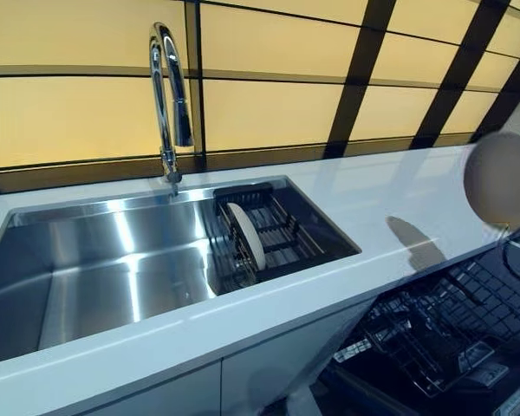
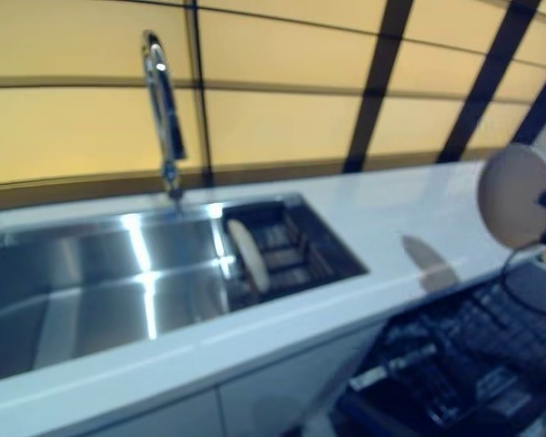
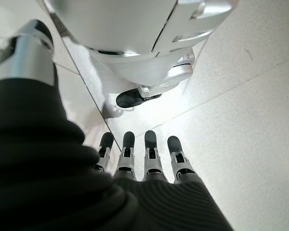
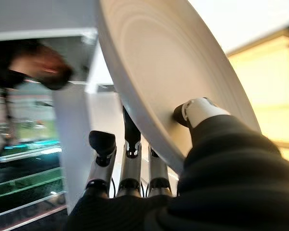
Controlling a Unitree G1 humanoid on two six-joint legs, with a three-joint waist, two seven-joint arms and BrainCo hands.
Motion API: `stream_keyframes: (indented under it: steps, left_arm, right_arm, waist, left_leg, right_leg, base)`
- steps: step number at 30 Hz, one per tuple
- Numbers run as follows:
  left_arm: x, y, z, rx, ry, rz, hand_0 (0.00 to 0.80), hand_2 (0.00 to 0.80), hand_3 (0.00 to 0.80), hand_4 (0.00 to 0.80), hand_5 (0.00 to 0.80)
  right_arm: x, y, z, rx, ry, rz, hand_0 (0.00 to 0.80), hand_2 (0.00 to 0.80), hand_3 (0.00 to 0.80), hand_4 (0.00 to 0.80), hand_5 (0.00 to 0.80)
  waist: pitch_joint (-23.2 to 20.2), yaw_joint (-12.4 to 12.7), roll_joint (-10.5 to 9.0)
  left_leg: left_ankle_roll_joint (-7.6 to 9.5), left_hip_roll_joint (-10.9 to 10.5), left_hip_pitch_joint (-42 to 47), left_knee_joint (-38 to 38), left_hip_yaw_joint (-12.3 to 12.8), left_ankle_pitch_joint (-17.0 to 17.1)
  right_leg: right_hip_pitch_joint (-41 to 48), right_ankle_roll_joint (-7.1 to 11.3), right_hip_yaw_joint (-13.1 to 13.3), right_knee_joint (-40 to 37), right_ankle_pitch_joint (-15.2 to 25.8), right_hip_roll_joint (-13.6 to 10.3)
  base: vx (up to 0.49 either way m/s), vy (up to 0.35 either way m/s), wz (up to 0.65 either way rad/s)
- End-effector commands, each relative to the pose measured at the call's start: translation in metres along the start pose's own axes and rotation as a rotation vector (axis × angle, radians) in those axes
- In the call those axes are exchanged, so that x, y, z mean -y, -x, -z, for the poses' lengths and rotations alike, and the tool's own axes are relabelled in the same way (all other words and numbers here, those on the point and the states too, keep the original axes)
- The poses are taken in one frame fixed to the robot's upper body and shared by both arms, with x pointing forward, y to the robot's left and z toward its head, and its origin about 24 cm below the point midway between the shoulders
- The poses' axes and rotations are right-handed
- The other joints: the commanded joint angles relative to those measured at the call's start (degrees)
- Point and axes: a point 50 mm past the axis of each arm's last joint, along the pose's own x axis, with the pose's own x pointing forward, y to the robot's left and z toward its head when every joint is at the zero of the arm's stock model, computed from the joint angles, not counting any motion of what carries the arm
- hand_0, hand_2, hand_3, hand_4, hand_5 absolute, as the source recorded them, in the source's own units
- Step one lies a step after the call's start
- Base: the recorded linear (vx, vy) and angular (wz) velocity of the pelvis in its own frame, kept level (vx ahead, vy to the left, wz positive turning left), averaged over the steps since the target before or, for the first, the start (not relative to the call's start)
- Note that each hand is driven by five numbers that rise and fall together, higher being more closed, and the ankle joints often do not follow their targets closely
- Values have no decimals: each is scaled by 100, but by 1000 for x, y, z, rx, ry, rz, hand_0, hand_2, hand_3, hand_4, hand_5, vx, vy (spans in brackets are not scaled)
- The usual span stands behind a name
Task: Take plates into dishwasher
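A beige plate [image 1: 500, 179] hangs on edge in the air at the far right, above the white counter's end and the open dishwasher rack [image 1: 451, 329]. My right hand [image 4: 200, 111] is shut on the beige plate [image 4: 183, 72], thumb on one face and fingers [image 4: 130, 159] behind the other. A second pale plate [image 1: 245, 234] stands upright in the dark dish rack [image 1: 273, 230] at the right end of the sink. My left hand [image 3: 135, 163] hangs low over the floor with straight fingers, holding nothing.
A steel sink [image 1: 95, 277] fills the left of the white counter [image 1: 399, 199], with a tall chrome faucet [image 1: 169, 95] behind it. A yellow panelled wall backs the counter. White cabinet fronts [image 1: 269, 373] sit under the sink.
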Motion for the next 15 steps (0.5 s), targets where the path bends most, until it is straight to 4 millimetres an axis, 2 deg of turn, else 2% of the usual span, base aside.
stream_keyframes:
  steps: [1,5,8,15]
  left_arm:
    - [-6,0,-3,-18,-45,-22,0,0,0,0,0]
    - [-6,0,-6,-6,-23,-28,0,0,0,0,0]
    - [-7,0,-6,-4,-14,-30,0,0,0,0,0]
    - [-6,0,-3,-12,16,-33,0,0,0,0,0]
  right_arm:
    - [54,2,15,-10,24,194,800,800,800,800,800]
    - [39,5,38,-34,55,166,800,800,800,800,800]
    - [30,7,43,-25,52,148,800,800,800,800,800]
    - [-7,22,47,67,63,88,800,800,800,800,800]
  waist:
    - [86,93,-107]
    - [117,-47,-66]
    - [127,-90,-57]
    - [195,-256,-11]
  left_leg:
    - [127,-20,499,26,187,-532]
    - [138,-6,485,33,249,-543]
    - [142,0,483,35,263,-543]
    - [171,1,479,53,332,-562]
  right_leg:
    - [-216,329,208,44,343,-71]
    - [-278,333,301,68,345,-54]
    - [-298,334,328,78,347,-48]
    - [-357,334,431,108,345,-28]
  base:
    - [16,1,-11]
    - [11,4,-11]
    - [9,0,-9]
    - [-5,-10,-5]
